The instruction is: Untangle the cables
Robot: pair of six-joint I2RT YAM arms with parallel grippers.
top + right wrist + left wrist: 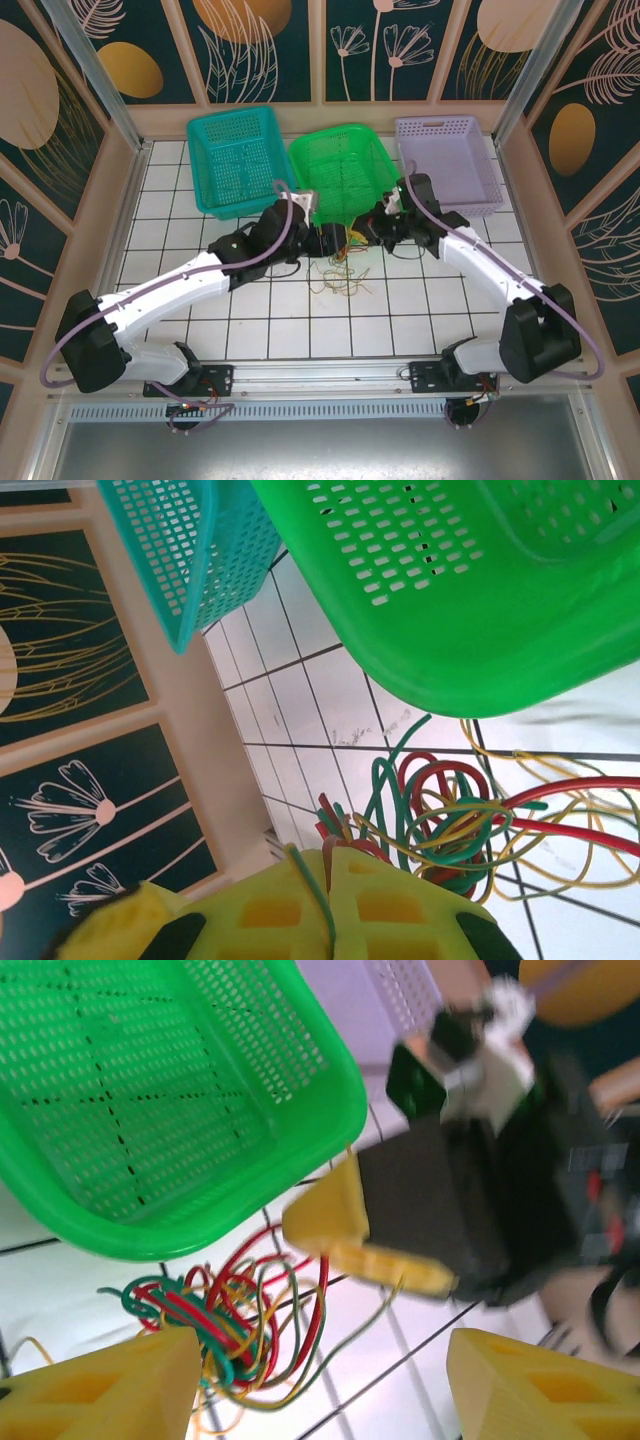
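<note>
- Right gripper [328,875]: yellow fingers pressed together, pinching a green strand of the thin red, green and tan-yellow cables [450,810]; red loops crowd just beside its fingertips
- Left gripper [320,1360]: yellow fingers [110,1390] spread wide with nothing between them; the tangle sits just beside one finger, and whether they touch I cannot tell
- cables bunched in one knot between the two grippers, near the rim of the green perforated plastic basket [340,150]; loose tan-yellow strands lie on the white tiled table [260,320] toward the arm bases
- teal plastic basket [235,160] and lilac plastic basket [445,160] flank the green one
</note>
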